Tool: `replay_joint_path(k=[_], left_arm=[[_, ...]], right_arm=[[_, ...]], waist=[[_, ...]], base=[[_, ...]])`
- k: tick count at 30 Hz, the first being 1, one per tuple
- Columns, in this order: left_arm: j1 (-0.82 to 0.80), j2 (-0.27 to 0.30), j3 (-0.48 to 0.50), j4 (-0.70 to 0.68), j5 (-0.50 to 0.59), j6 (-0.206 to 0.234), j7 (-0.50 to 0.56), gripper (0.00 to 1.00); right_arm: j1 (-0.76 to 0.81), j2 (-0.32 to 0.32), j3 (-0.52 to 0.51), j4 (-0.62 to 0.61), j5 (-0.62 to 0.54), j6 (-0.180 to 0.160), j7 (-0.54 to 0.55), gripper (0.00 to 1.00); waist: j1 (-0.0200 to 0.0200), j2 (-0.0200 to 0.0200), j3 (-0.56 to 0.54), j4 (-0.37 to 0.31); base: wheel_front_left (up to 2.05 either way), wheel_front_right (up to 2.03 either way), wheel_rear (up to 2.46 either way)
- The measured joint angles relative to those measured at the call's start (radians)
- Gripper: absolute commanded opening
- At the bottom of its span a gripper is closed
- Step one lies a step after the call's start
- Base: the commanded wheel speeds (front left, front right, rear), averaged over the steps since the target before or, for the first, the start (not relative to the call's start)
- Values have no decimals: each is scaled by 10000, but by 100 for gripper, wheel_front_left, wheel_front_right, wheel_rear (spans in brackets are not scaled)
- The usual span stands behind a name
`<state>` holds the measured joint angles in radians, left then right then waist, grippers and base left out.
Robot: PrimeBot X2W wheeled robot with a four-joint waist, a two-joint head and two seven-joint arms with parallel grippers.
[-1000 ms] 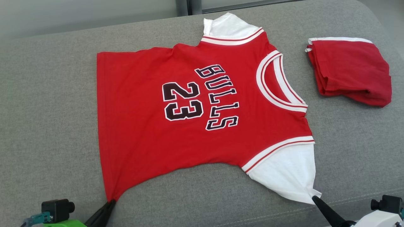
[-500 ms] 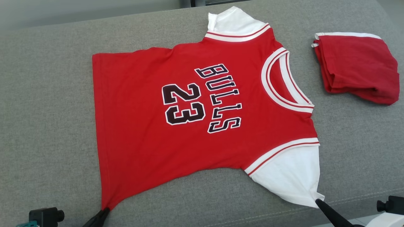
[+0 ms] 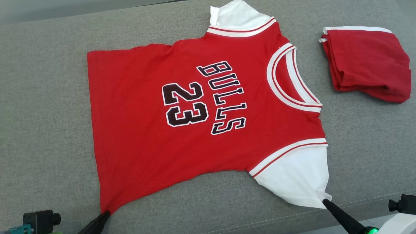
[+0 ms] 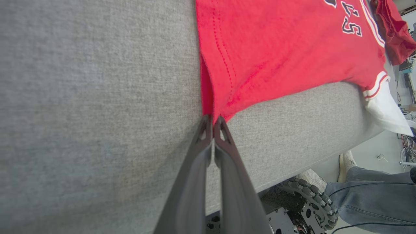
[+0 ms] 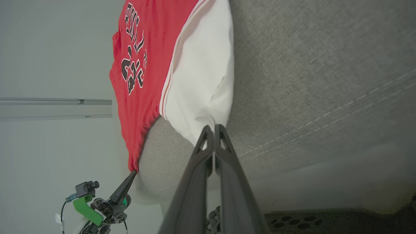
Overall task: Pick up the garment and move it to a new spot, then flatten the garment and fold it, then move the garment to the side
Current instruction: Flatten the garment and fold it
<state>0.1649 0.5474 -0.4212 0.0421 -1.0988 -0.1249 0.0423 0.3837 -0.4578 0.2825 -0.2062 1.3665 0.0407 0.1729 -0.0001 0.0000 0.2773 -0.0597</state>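
Looking at a red "BULLS 23" jersey (image 3: 139,136) here, spread face-up across the middle of the frame on a gray cushion (image 3: 45,97). Neck opening toward the right of the frame, hem toward the left, white sleeves at top center and lower right. Clamped at the lower-left hem corner by the left end effector (image 3: 105,214), pinched closed on the red fabric near the bottom edge of the frame. Same deal at the lower right: tip of the white sleeve nipped by the right end effector (image 3: 325,202), closed narrow on the cloth. Pulled a bit taut toward both corners, with the bottom edge curving inward between them. Also spotted a second red garment (image 3: 367,63), folded up, upper right of the frame, apart from the jersey. In the left wrist view, lower right: somebody's jeans leg (image 4: 373,191) and a pale shoe (image 4: 347,161) beside a knobby wheel (image 4: 308,195).
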Motion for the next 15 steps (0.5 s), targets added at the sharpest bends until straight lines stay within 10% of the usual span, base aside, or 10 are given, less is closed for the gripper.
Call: replay_joint_path(k=[8,9,11,12,13,15], left_arm=[[172,-82,27,-46,-71,213,35,0],[173,-113,2,-13,-69,244,35,3],[173,-215,0,88,-42,374,-46,42],[174,-274,-4,123,-36,387,-82,78],[174,-324,-8,146,-36,428,-82,100],[174,-426,-33,186,-36,468,-84,100]], right_arm=[[-8,-98,263,374,-240,-92,127,0],[-10,-94,274,426,-328,-121,125,11],[-26,-100,288,525,-548,-182,81,45],[-50,-102,318,570,-692,-247,58,89],[-64,-102,360,614,-842,-263,25,100],[-81,-96,451,700,-1062,-332,-36,100]], waist=[[0,0,-94,-170],[0,0,-130,-185],[0,0,-210,-205],[0,0,-253,-214],[0,0,-299,-222],[0,0,-399,-235]], base=[[0,0,0],[0,0,0],[0,0,0],[0,0,0],[0,0,0],[0,0,0]])
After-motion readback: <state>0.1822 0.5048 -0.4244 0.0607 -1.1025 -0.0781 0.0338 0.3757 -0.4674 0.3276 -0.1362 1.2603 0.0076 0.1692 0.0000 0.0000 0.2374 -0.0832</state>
